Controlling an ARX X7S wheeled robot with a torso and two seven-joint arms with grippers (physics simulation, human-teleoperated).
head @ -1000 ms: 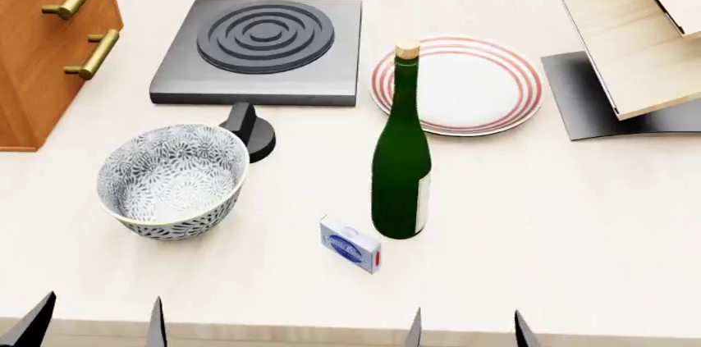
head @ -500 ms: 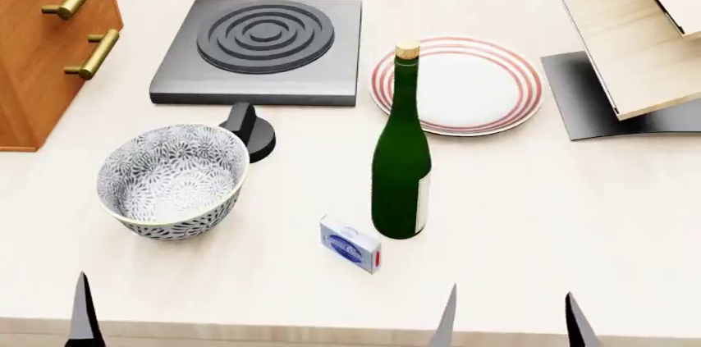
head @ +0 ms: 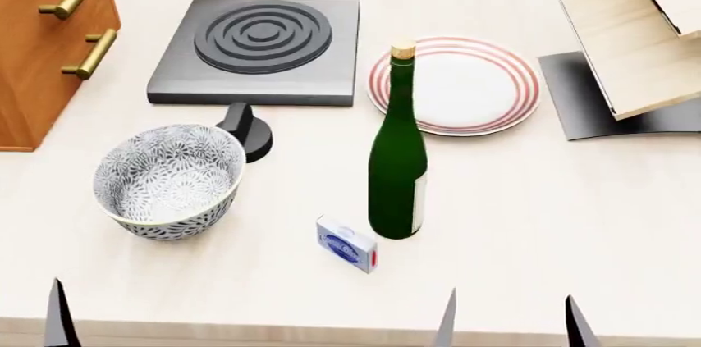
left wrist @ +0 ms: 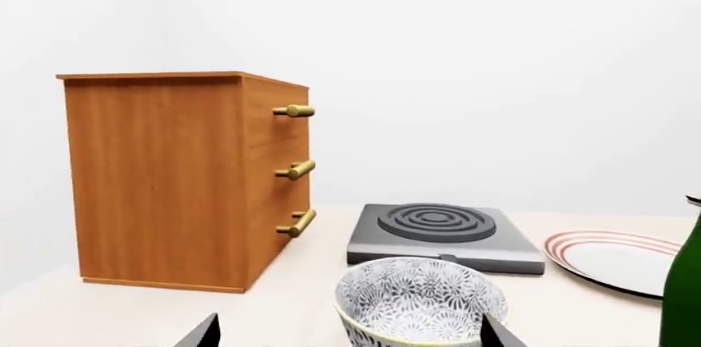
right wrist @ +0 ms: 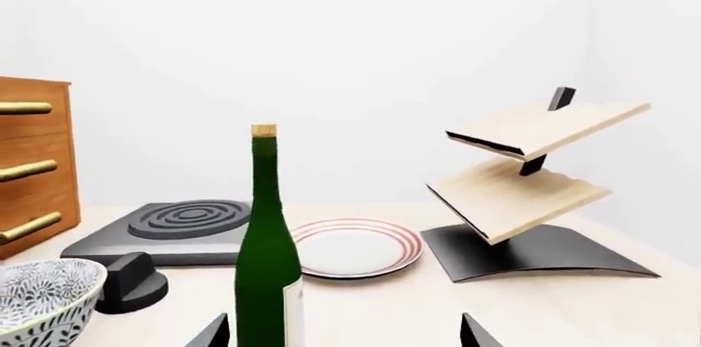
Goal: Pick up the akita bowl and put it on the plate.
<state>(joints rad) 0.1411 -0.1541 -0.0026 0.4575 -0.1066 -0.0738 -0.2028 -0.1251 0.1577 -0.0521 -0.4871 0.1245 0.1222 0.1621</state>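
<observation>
The akita bowl [head: 167,179] stands upright at the left front of the table, white with a dense dark floral pattern. In the left wrist view the bowl [left wrist: 422,302] sits just ahead of my left gripper [left wrist: 348,335], whose jaws stand open, wide apart and empty. Only one left fingertip [head: 57,322] shows in the head view. The plate [head: 455,84], white with red rings, lies at the back right of centre. My right gripper [head: 510,329] is open and empty at the front edge, right of the green bottle [head: 396,175].
The tall green bottle stands between bowl and plate. A dark square burner [head: 258,47] with a black knob [head: 246,130] lies behind the bowl. A small blue box [head: 346,243] lies near the bottle. A wooden drawer cabinet [head: 44,35] stands left, a tilted shelf rack [head: 635,35] right.
Both grippers' fingertips have risen higher into the head view at the front edge. Of the left gripper, two tips showed before and one shows now. Nothing on the table has moved.
</observation>
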